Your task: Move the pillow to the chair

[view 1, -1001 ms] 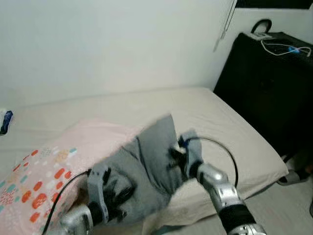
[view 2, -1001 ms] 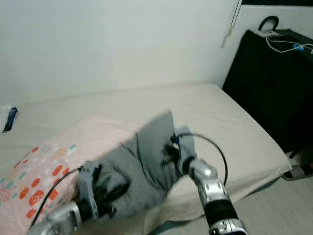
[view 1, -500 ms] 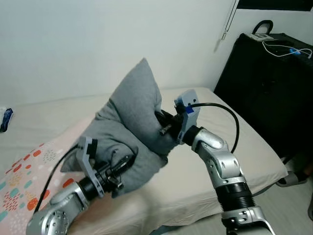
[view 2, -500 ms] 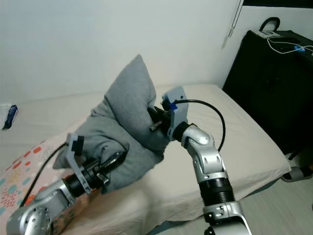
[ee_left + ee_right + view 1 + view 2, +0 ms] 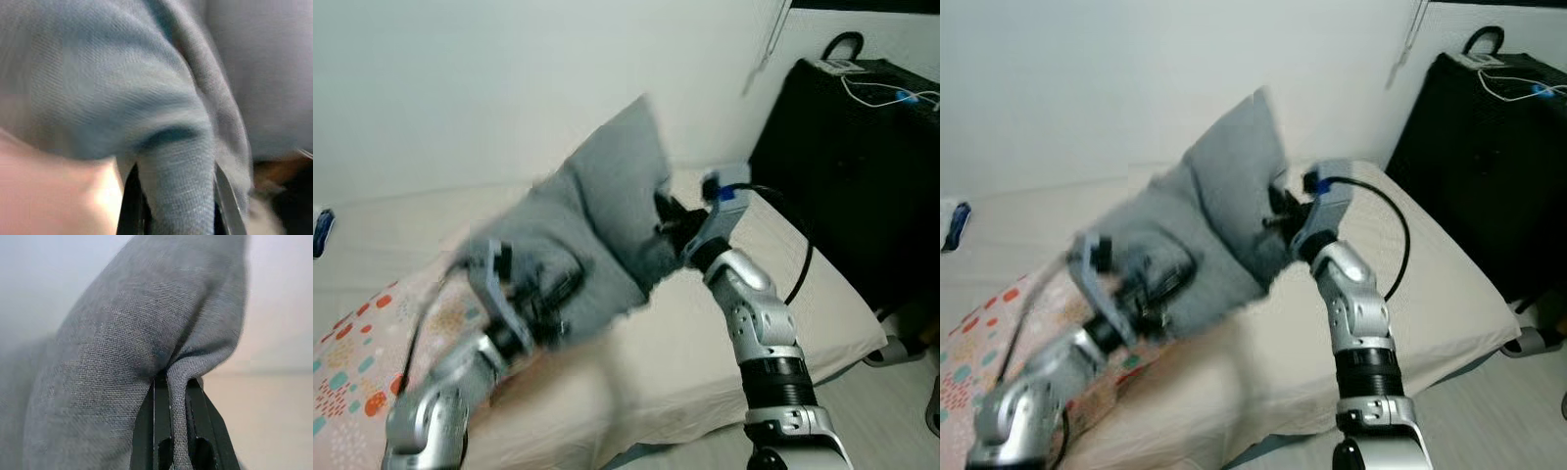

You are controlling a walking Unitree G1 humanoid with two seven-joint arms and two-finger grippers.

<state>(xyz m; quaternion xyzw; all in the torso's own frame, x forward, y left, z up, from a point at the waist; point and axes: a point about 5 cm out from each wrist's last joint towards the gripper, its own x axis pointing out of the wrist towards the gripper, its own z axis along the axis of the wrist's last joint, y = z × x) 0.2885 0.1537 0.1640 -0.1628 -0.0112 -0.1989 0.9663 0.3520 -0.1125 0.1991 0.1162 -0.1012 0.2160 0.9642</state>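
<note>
Right end effector (image 5: 177,391) clamped on a fold of the grey pillow (image 5: 597,220), fingers nearly together with fabric pinched between. Left end effector (image 5: 171,196) holding the pillow's lower part, a thick wad of cloth bunched between its two fingers (image 5: 132,200). Pillow lifted clear of the bed (image 5: 803,313), hanging between both arms above the pink patterned blanket (image 5: 352,362), one corner pointing up toward the white wall (image 5: 460,78). Black cabinet (image 5: 862,176) at the robot's right, cable on top. No chair to be made out from here.

Step in hand, judged: carry phase. Advisable: keep both grips firm, hold arm spacing steady so neither fold gets tugged loose, turn slowly to find the chair.

Head views blurred, good for overall layout only. Wrist views give grip detail: right one a thin seam-like fold, left one a fatter bunch, likely the more secure
</note>
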